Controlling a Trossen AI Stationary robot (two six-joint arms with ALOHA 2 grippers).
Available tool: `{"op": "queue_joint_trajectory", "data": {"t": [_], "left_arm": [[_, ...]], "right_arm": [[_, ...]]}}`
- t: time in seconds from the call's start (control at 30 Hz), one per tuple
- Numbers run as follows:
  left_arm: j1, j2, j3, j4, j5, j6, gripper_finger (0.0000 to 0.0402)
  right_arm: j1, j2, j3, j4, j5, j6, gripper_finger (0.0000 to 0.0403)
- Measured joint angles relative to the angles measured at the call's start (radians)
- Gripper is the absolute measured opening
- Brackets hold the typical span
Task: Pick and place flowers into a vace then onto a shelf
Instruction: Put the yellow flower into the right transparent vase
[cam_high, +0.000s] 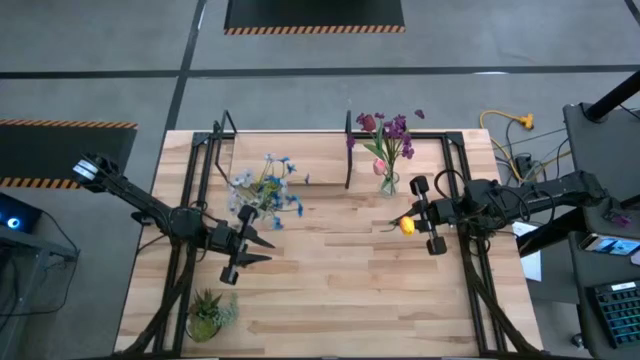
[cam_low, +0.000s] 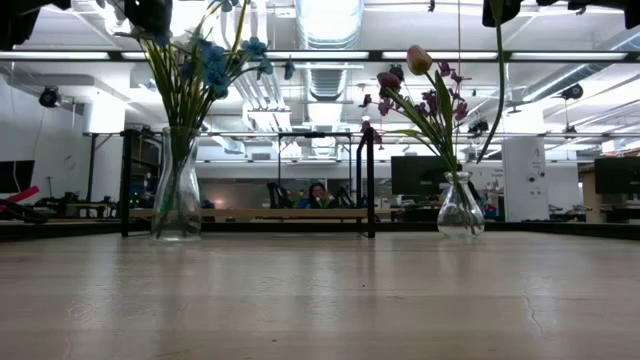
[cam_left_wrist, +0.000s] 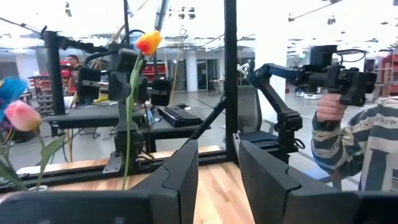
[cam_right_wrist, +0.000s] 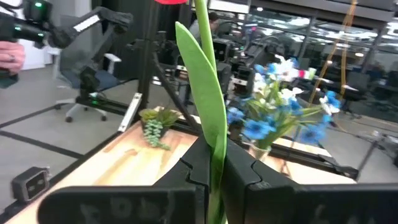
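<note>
While the right pincer (cam_high: 418, 216) was squeezed shut on the green stem of an orange-yellow tulip (cam_high: 407, 225), it hung above the worktop (cam_high: 340, 290), with the bloom right at its tip. Just past this pincer, toward the far edge of the worktop, stood a clear vase (cam_high: 388, 183) that already held purple and pink flowers (cam_high: 385, 135). The held tulip looked like the next one to go in there.

The left pincer (cam_high: 257, 247) hung over the other side of the worktop with its fingers a little apart, and they held nothing that could be seen. Just ahead of it stood another vase (cam_low: 177, 200) with blue and white flowers (cam_high: 268, 188) inside. Behind this pincer, near the worktop's front corner, sat a small spiky green plant (cam_high: 208, 312).

So most flowers seemed to be in vases already. No loose flowers lay on the worktop. What seemed left was to drop the tulip into a vase and then lift the vases up to the shelf (cam_high: 275, 152), which lay beyond both pincers, along the far edge.

No words, labels or brand names could be read anywhere.
</note>
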Motion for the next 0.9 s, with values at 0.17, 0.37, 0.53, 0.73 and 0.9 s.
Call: {"op": "queue_joint_trajectory", "data": {"t": [0.17, 0.37, 0.53, 0.73, 0.9], "left_arm": [[-0.007, -0.026, -0.012, -0.017, 0.063, -0.026, 0.0100], [-0.051, -0.024, 0.049, -0.218, 0.128, -0.185, 0.0100], [-0.135, -0.016, 0.083, -0.309, 0.124, -0.233, 0.0100], [-0.252, -0.023, 0.078, -0.356, 0.124, -0.324, 0.0100], [-0.319, -0.023, 0.041, -0.352, 0.037, -0.300, 0.0100]], "right_arm": [[0.000, -0.008, 0.000, -0.004, 0.039, -0.008, 0.0012], [0.000, -0.019, 0.000, -0.005, 0.041, -0.008, 0.0012], [0.000, -0.018, 0.000, -0.007, 0.058, -0.008, 0.0012], [0.000, -0.019, 0.000, -0.012, 0.060, -0.008, 0.0012], [0.000, -0.019, 0.000, -0.012, 0.060, -0.003, 0.0012]]}}
